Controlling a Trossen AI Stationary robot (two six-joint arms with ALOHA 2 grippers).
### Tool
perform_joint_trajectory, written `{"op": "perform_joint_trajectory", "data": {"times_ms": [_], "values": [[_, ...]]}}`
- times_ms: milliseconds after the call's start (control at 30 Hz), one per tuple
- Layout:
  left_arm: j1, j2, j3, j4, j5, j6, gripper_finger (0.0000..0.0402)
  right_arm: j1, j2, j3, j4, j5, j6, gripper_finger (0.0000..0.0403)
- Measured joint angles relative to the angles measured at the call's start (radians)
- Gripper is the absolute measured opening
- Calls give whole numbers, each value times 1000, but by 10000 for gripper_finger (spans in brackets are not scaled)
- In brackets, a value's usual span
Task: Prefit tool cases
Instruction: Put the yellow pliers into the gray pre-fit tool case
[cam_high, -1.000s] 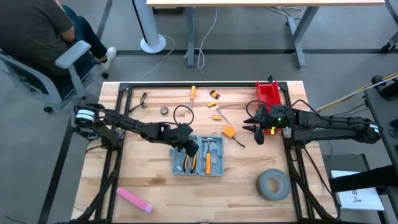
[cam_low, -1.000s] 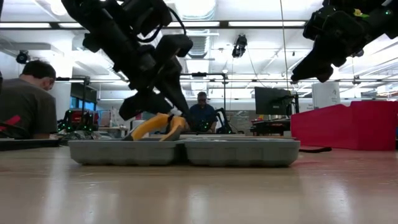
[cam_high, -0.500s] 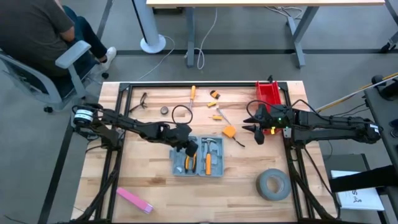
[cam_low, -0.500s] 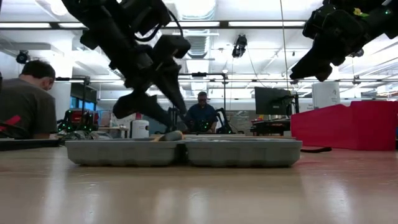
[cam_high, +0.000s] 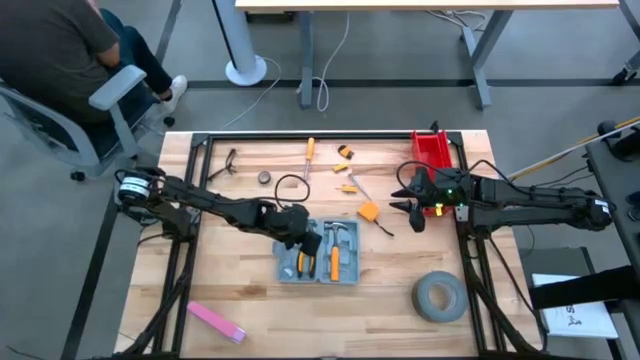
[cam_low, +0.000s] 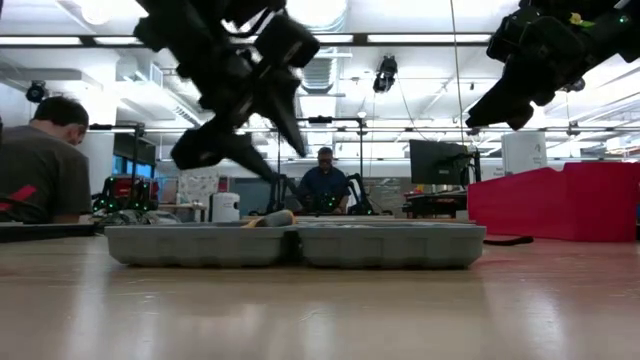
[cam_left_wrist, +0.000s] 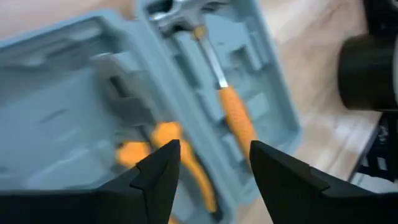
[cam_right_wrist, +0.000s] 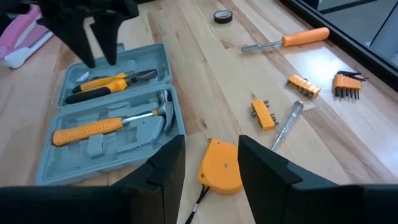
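Observation:
The blue-grey tool case (cam_high: 318, 252) lies open, flat on the table's middle. Its left half holds orange-handled pliers (cam_high: 303, 262) and its right half a hammer (cam_high: 335, 255), each in a recess. My left gripper (cam_high: 296, 236) hangs open above the left half, clear of the pliers (cam_left_wrist: 177, 158), fingers slanting down (cam_low: 245, 150). My right gripper (cam_high: 410, 212) waits open in the air at the table's right, beside the red bin, pointing toward an orange tape measure (cam_right_wrist: 222, 165).
A red bin (cam_high: 432, 152) stands at the far right and a grey tape roll (cam_high: 438, 296) at the near right. Screwdrivers (cam_high: 309, 152) and bits lie along the far side, a pink object (cam_high: 215, 322) at the near left. A person (cam_high: 60, 50) sits beyond the far left corner.
My left gripper has set the pliers down, opened and let go of them, then risen above the case, rolling a little. The pliers, tilted with handles raised a second ago, now lie flat in the case's left half. My right gripper has kept still.

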Motion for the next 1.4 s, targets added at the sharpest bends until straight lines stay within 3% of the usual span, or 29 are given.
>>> {"op": "perform_joint_trajectory", "data": {"times_ms": [267,633,900,1233,1400], "values": [[-10,92,115,-36,-13,62,173,0,0,0,9,0,-20,118],[-3,207,188,-223,-12,75,144,0,0,0,9,0,-18,112],[1,195,187,-239,-22,98,131,0,0,0,7,0,-18,121],[2,187,292,-454,-17,70,127,0,0,0,7,0,-17,104],[2,187,282,-463,-6,25,126,0,0,0,7,0,-18,106]]}}
